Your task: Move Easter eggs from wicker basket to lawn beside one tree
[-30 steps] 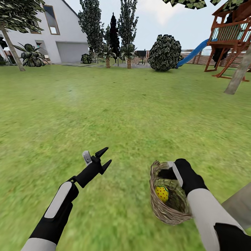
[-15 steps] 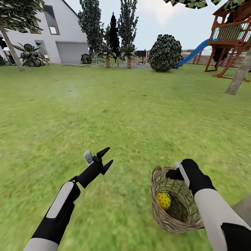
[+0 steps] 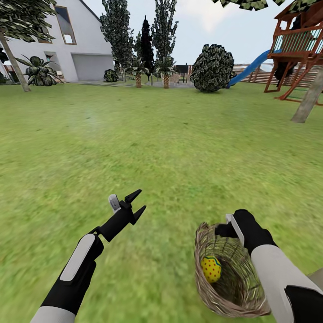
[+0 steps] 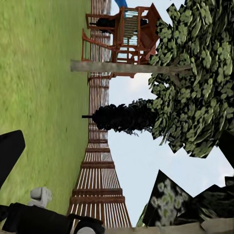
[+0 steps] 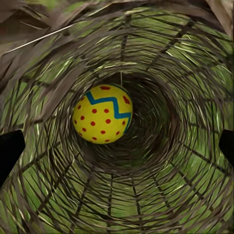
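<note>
Home back garden. Wide lawn [image 3: 170,134] runs to a white house [image 3: 67,40] with garage door. Wooden play tower [image 3: 298,45] with blue slide [image 3: 249,68], fence, trees and shrubs along the edge.

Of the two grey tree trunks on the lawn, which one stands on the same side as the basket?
The leaning trunk at right, beside the wooden play tower; the basket stands by the right gripper. The other trunk stands far left.

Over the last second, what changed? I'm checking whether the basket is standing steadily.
The wicker basket, standing on the lawn under the open right gripper, dropped lower and slightly rightward in the head view, and the Easter egg inside went with it. The left gripper stayed open at the same spot. The background tree shifted slightly, suggesting the camera moved.
</note>
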### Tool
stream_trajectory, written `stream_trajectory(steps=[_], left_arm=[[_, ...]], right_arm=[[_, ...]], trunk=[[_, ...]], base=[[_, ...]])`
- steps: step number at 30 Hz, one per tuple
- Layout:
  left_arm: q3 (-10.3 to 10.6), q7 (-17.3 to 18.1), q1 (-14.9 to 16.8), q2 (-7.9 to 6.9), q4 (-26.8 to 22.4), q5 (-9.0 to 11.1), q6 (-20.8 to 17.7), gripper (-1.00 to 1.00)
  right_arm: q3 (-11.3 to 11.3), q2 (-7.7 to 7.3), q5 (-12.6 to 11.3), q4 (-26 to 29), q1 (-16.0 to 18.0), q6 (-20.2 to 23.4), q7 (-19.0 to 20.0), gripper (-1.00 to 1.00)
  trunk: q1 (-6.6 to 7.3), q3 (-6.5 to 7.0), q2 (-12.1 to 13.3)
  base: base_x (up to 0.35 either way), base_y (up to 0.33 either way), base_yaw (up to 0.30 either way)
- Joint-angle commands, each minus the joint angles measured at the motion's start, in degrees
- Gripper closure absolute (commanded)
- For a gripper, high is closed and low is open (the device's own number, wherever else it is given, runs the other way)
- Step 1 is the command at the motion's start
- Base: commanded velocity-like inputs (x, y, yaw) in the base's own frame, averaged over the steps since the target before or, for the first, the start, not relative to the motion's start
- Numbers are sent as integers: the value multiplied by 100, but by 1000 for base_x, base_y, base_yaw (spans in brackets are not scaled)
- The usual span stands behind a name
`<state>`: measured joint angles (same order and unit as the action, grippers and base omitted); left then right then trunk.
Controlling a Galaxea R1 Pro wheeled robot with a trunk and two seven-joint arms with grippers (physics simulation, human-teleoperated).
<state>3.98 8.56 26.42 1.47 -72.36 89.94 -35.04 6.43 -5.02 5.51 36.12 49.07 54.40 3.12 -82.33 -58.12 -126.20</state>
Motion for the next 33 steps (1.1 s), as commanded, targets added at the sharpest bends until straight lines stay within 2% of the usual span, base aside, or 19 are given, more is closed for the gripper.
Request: stream_trajectory(steps=[1,16,33], left_arm=[[-5,10,4,2,3,15,-22,-100],[-3,22,4,2,3,23,-22,-100],[-3,25,4,76,3,24,-27,-100]], right_arm=[[17,2,51,6,3,21,39,-100],[34,2,57,1,6,3,73,-100],[34,-16,67,-193,4,1,39,-100]], trunk=[[-2,-5,-2],[-2,-5,-2],[-375,-310,-684]], base=[[187,-86,0],[22,-10,0],[0,0,0]])
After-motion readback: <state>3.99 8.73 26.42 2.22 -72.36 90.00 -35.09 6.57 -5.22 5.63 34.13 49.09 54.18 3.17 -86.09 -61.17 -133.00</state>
